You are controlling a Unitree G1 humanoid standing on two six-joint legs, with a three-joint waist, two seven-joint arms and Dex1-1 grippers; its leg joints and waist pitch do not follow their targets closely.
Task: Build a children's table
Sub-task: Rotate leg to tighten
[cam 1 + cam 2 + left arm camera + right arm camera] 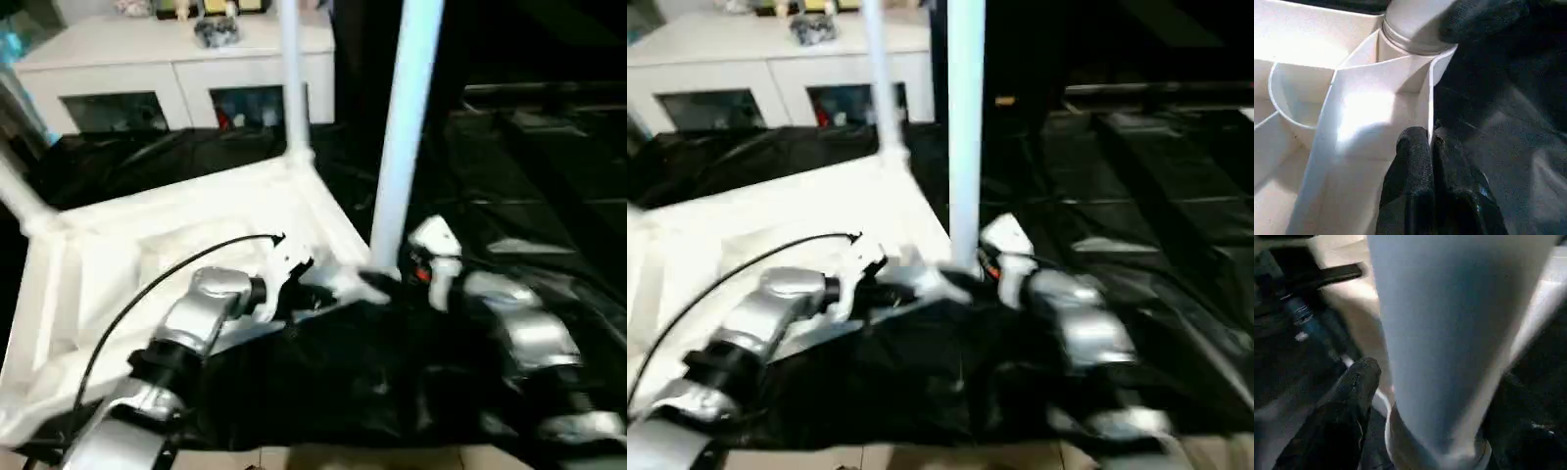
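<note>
Left hand (pixel 1425 161) pinching tabletop (pixel 147 245) rim, right hand (pixel 1440 396) spread around upright leg (pixel 402 127), cabinet (pixel 176 69) behind.

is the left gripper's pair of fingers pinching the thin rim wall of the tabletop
Yes: in the left wrist view the left gripper has its black fingers shut on the tabletop's thin rim wall, one finger on each side.

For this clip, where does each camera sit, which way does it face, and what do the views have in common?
Head stereo pair: on the head, looking forward and down at the upturned tabletop over both silver forearms.
Left wrist view: along the left gripper, shut on the tabletop's rim beside a corner socket.
Right wrist view: along the right gripper, its fingers flanking the near leg.
Shared: that leg standing in its socket.
</note>
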